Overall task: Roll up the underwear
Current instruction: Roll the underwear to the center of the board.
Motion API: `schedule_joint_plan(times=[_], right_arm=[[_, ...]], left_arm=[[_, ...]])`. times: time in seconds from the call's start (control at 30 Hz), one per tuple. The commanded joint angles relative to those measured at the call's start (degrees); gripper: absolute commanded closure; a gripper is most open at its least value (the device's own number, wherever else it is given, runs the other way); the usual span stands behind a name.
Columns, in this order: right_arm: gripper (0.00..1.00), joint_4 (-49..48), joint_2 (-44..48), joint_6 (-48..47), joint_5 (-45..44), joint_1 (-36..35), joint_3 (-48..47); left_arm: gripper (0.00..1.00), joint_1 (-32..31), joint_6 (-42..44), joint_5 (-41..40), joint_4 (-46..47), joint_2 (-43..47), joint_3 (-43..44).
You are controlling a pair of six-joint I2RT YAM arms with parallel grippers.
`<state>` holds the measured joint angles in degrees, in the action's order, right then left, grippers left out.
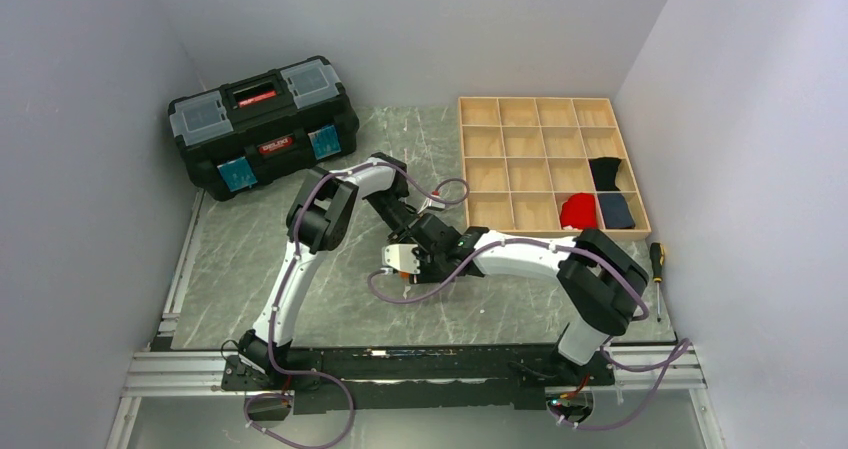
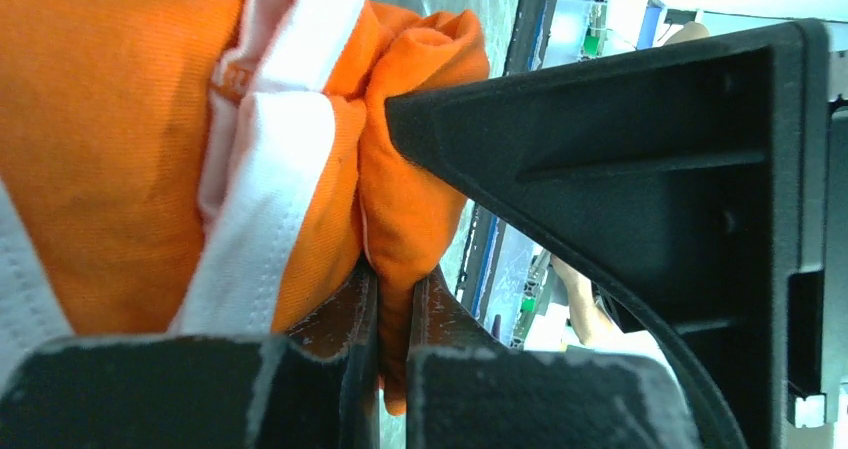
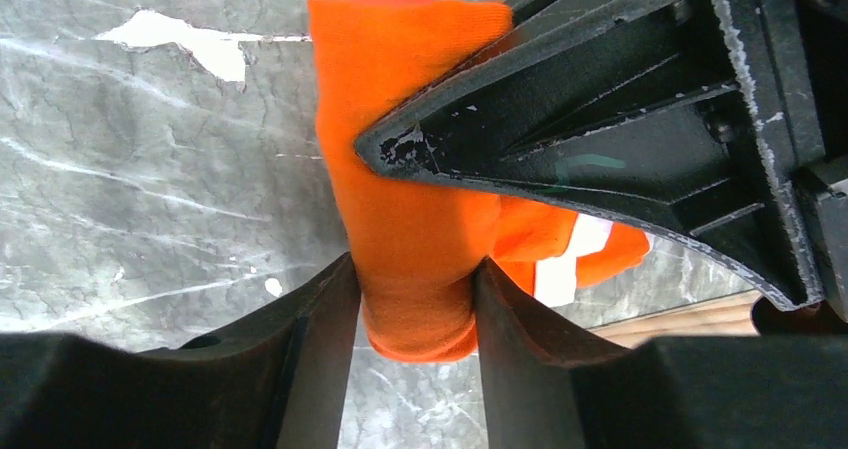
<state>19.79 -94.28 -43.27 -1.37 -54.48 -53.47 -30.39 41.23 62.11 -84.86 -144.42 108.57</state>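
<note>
Pale grey walls (image 1: 420, 29) are enclosing the station at 9, 12 and 3 o'clock, and soft, even light is falling across them. A grey marbled table top (image 1: 230, 259) is serving as the floor of the cell and is carrying white scuffs (image 3: 175, 44). A black toolbox (image 1: 262, 124), lid shut, is sitting askew at 11 o'clock. A wooden compartment tray (image 1: 486, 174) is lying at 1 o'clock. A screwdriver (image 1: 657, 269) is lying at 3 o'clock, near the wall. Aluminium rails (image 1: 170, 374) are running along the 6 o'clock edge.
</note>
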Motion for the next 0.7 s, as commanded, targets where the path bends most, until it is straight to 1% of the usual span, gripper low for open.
schedule_joint_plan(times=[0.0,0.03,0.17,0.27,0.33,0.5,0.67], right_arm=[[0.59,0.20,-2.15,-0.02,1.10,-0.28,-1.36],[0.63,0.37,-2.48,0.08,2.18,-0.28,-1.34],[0.79,2.15,-3.41,0.52,4.69,-0.23,-1.45],[0.90,4.17,-4.07,0.85,6.63,-0.19,-1.63],[1.00,5.54,-4.67,0.98,7.89,-0.15,-1.93],[1.00,7.74,-5.80,1.74,10.20,0.44,-2.44],[1.00,9.89,-6.26,2.50,11.90,1.19,-3.13]], left_arm=[[1.00,-0.43,2.73,-2.09,0.19,-2.07,0.87],[1.00,-0.44,2.74,-2.13,0.22,-1.97,0.93],[0.93,-0.46,1.99,-2.27,0.85,-1.56,0.68],[0.85,-0.47,1.41,-2.38,1.27,-1.01,0.78],[0.81,-0.45,1.22,-2.47,1.32,-0.76,0.99],[0.71,-0.40,1.78,-2.96,1.17,0.71,0.42],[0.51,0.58,-0.08,-5.41,5.43,5.99,-3.74]])
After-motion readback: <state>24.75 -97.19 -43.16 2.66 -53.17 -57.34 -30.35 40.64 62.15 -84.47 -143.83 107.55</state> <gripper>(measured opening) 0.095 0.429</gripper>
